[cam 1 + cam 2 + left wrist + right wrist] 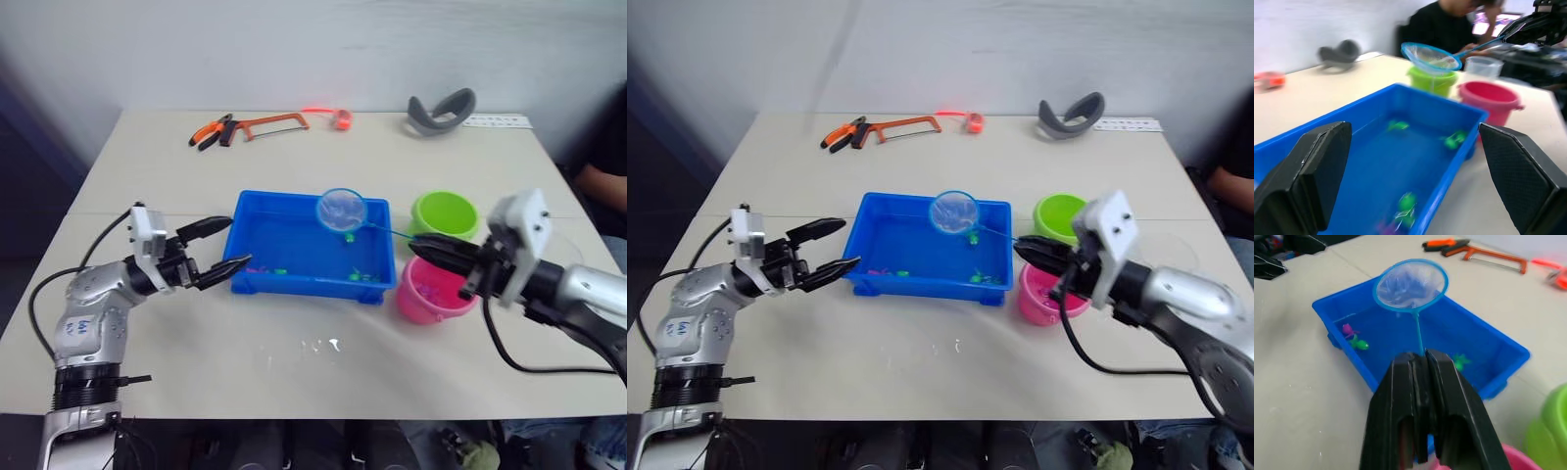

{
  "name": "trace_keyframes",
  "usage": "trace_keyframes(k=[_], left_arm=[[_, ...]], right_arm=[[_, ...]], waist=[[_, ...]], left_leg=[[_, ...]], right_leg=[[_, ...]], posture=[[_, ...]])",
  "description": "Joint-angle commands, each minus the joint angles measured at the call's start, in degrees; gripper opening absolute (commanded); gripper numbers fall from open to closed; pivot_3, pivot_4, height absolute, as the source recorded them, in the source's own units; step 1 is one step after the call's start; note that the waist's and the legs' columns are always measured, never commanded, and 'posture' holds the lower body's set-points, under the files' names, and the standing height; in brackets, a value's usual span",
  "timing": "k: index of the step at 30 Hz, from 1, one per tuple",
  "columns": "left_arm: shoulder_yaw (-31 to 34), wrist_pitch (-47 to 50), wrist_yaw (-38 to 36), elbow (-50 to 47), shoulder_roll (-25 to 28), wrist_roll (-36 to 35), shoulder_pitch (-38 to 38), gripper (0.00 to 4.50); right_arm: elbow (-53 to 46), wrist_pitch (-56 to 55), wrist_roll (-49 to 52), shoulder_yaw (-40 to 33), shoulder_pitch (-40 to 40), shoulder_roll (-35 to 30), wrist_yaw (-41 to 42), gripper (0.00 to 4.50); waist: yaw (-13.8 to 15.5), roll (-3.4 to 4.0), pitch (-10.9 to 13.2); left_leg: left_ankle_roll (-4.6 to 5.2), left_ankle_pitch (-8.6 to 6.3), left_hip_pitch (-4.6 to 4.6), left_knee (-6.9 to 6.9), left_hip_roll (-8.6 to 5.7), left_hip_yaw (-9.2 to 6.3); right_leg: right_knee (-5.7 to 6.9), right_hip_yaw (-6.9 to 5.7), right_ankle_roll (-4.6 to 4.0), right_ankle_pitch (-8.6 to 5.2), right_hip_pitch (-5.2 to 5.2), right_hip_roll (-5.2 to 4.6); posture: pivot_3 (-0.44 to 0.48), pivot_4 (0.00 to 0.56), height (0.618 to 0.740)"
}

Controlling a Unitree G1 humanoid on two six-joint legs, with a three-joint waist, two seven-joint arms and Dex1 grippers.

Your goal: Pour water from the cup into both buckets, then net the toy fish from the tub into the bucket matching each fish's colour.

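**Net held over the tub, fish waiting below**

The right gripper is clamped on the end of the net's thin handle, its two black fingers pressed together around it. From those fingertips the handle runs forward and away to the net, whose blue hoop hangs level above the far part of the tub, clear of the water. The mesh looks empty, though it is too fine to be sure.

Directly under the right gripper sits the pink bucket, and just beyond the gripper is the green bucket; the two stand close together beside the tub's end. The clear cup stands just to the right of them.

The left gripper is spread wide, holding nothing, with its fingertips almost at the opposite end of the tub, well above the table.

In the tub lie several toy fish, green and pink, scattered along the wall nearer the two grippers.

The net is probably very light, with a stiff rim and soft mesh; the thin handle could twist or slip, so the hold at its end needs to stay firm. The fish look small, light and wet, likely to slide off a tilted hoop.
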Motion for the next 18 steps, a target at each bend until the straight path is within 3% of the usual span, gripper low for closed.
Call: trace_keyframes(k=[1, 10, 18], left_arm=[[5.6, 0.1, 1.38, -4.2, 3.2, -2.11, 5.43, 4.49], [11.61, 1.6, 4.25, -5.83, 6.52, -3.01, 13.26, 4.49], [10.72, 2.33, 2.98, -6.13, 8.49, -3.02, 14.17, 4.49]], right_arm=[[5.5, 5.11, -6.3, 10.51, -12.1, 5.7, -0.42, 0.0], [15.04, 2.97, -24.8, 26.57, -24.31, 13.01, 3.63, 0.0], [18.36, -0.82, -34.81, 32.35, -27.52, 15.94, 6.73, 0.0]], waist=[[-0.25, -0.01, 0.0], [-0.66, -0.03, -0.01], [-1.01, -0.04, -0.02]], left_leg=[[0.01, -0.03, -0.03, 0.03, 0.0, 0.02], [0.1, -0.09, -0.17, 0.04, -0.09, 0.01], [0.04, -0.08, -0.17, 0.01, -0.05, 0.18]], right_leg=[[0.01, -0.01, 0.0, 0.0, 0.0, 0.01], [-0.05, -0.12, 0.08, 0.04, -0.02, -0.07], [0.06, -0.06, 0.09, 0.04, -0.2, -0.03]], posture=[[0.0, 0.15, 0.74], [0.0, 0.15, 0.74], [0.0, 0.15, 0.74]])
